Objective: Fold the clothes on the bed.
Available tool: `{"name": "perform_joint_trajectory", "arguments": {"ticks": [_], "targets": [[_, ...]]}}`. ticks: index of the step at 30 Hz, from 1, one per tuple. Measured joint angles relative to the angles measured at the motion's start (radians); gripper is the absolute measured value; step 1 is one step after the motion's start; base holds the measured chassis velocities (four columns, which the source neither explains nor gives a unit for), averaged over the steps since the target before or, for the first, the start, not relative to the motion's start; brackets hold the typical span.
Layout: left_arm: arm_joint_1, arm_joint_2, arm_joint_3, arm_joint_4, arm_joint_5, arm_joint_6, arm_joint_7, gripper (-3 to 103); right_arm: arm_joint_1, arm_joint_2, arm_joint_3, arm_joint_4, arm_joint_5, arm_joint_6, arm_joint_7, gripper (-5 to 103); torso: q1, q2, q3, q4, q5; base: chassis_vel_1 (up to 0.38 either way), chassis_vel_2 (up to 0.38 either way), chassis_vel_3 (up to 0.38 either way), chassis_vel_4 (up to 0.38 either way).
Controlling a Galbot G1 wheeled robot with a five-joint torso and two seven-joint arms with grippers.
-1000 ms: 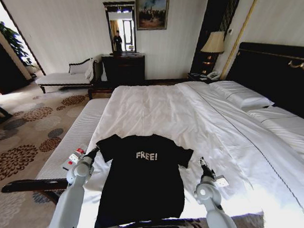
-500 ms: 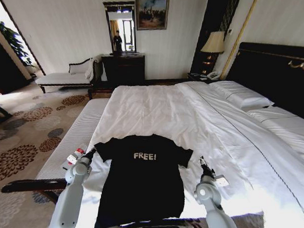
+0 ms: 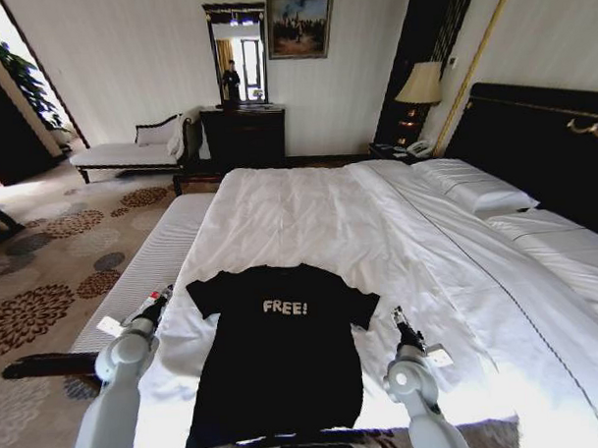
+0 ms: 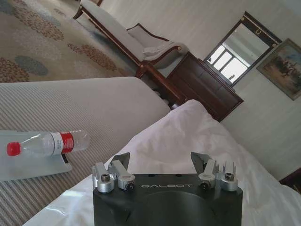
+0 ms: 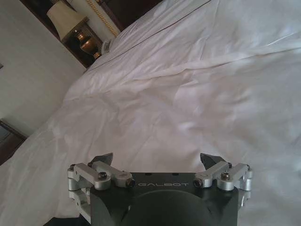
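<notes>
1. Soft black T-shirt (image 3: 279,348) lies flat and smooth on the bed (image 3: 397,230), near its foot edge, over rumpled white bedding.
2. The white "FREE!" lettering faces up; the shirt's long axis runs from me toward the far side, collar farthest.
3. My left gripper (image 3: 156,303) hovers beside its left sleeve, spread wide, empty.
4. My right gripper (image 3: 401,321) sits off the right sleeve, even wider, empty.

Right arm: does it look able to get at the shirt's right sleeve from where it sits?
Probably yes. The right gripper, fingers open, sits just beside the T-shirt sleeve, with only bare white duvet between them.
</notes>
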Motion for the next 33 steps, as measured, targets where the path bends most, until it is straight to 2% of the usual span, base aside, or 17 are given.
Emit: {"name": "perform_joint_trajectory", "arguments": {"ticks": [3, 4, 5, 7, 8, 11, 17, 19, 20, 23, 24, 27, 29, 32, 33], "targets": [[0.077, -0.01, -0.064, -0.172, -0.068, 0.006, 0.009, 89, 0.007, -0.027, -0.004, 0.01, 0.11, -0.045, -0.056, 100, 0.0, 0.0, 0.0, -0.0001, -0.0001, 0.0, 0.0, 0.0, 0.0], [0.077, -0.01, -0.064, -0.172, -0.068, 0.006, 0.009, 89, 0.007, -0.027, -0.004, 0.01, 0.11, -0.045, -0.056, 100, 0.0, 0.0, 0.0, -0.0001, -0.0001, 0.0, 0.0, 0.0, 0.0], [0.095, -0.016, -0.086, -0.235, -0.092, 0.01, 0.01, 89, 0.012, -0.037, -0.007, 0.013, 0.154, -0.063, -0.069, 100, 0.0, 0.0, 0.0, -0.0008, 0.0003, 0.0, 0.0, 0.0, 0.0], [0.116, -0.03, -0.122, -0.348, -0.139, 0.018, 0.01, 98, 0.029, -0.056, -0.008, 0.02, 0.256, -0.105, -0.086, 100, 0.0, 0.0, 0.0, -0.0006, 0.0003, 0.0, 0.0, 0.0, 0.0], [0.116, -0.03, -0.122, -0.348, -0.139, 0.018, 0.01, 98, 0.029, -0.056, -0.008, 0.02, 0.256, -0.105, -0.086, 100, 0.0, 0.0, 0.0, -0.0006, 0.0003, 0.0, 0.0, 0.0, 0.0], [0.134, -0.05, -0.164, -0.49, -0.2, 0.028, 0.012, 100, 0.07, -0.092, -0.007, 0.011, 0.36, -0.162, -0.11, 100, 0.0, 0.0, 0.0, -0.0002, 0.0004, 0.0, 0.0, 0.0, 0.0], [0.124, -0.052, -0.234, -0.51, -0.333, 0.057, 0.009, 100, 0.103, -0.167, -0.013, -0.053, 0.384, -0.217, -0.168, 100, 0.0, 0.0, 0.0, -0.0005, 0.0001, 0.0, 0.0, 0.0, 0.0], [0.123, -0.05, -0.234, -0.51, -0.335, 0.06, 0.009, 100, 0.106, -0.178, -0.013, -0.06, 0.385, -0.223, -0.172, 100, 0.0, 0.0, 0.0, -0.0005, 0.0, 0.0, 0.0, 0.0, 0.0], [0.122, -0.048, -0.23, -0.508, -0.321, 0.066, 0.014, 100, 0.111, -0.195, -0.013, -0.072, 0.387, -0.232, -0.177, 100, 0.0, 0.0, 0.0, -0.0005, -0.0001, 0.0, 0.0, 0.0, 0.0], [0.128, -0.042, -0.176, -0.503, -0.183, 0.079, 0.024, 100, 0.12, -0.246, -0.02, -0.101, 0.372, -0.243, -0.174, 100, 0.0, 0.0, 0.0, -0.0005, 0.0, 0.0, 0.0, 0.0, 0.0], [0.128, -0.042, -0.176, -0.503, -0.183, 0.079, 0.024, 100, 0.12, -0.246, -0.02, -0.101, 0.372, -0.243, -0.174, 100, 0.0, 0.0, 0.0, -0.0005, 0.0, 0.0, 0.0, 0.0, 0.0], [0.125, -0.055, -0.113, -0.499, -0.09, 0.095, 0.027, 100, 0.111, -0.274, -0.03, -0.107, 0.319, -0.241, -0.18, 100, 0.0, 0.0, 0.0, -0.0006, -0.0001, 0.0, 0.0, 0.0, 0.0], [0.123, -0.056, -0.105, -0.499, -0.072, 0.098, 0.027, 100, 0.11, -0.275, -0.032, -0.106, 0.311, -0.241, -0.18, 100, 0.0, 0.0, 0.0, -0.0006, -0.0001, 0.0, 0.0, 0.0, 0.0], [0.132, -0.044, -0.047, -0.496, 0.204, 0.112, 0.047, 100, 0.105, -0.262, -0.038, -0.104, 0.256, -0.232, -0.18, 100, 0.0, 0.0, 0.0, -0.0005, -0.0001, 0.0, 0.0, 0.0, 0.0], [0.132, -0.044, -0.047, -0.496, 0.204, 0.112, 0.047, 100, 0.105, -0.262, -0.038, -0.104, 0.256, -0.232, -0.18, 100, 0.0, 0.0, 0.0, -0.0005, -0.0001, 0.0, 0.0, 0.0, 0.0]]}}
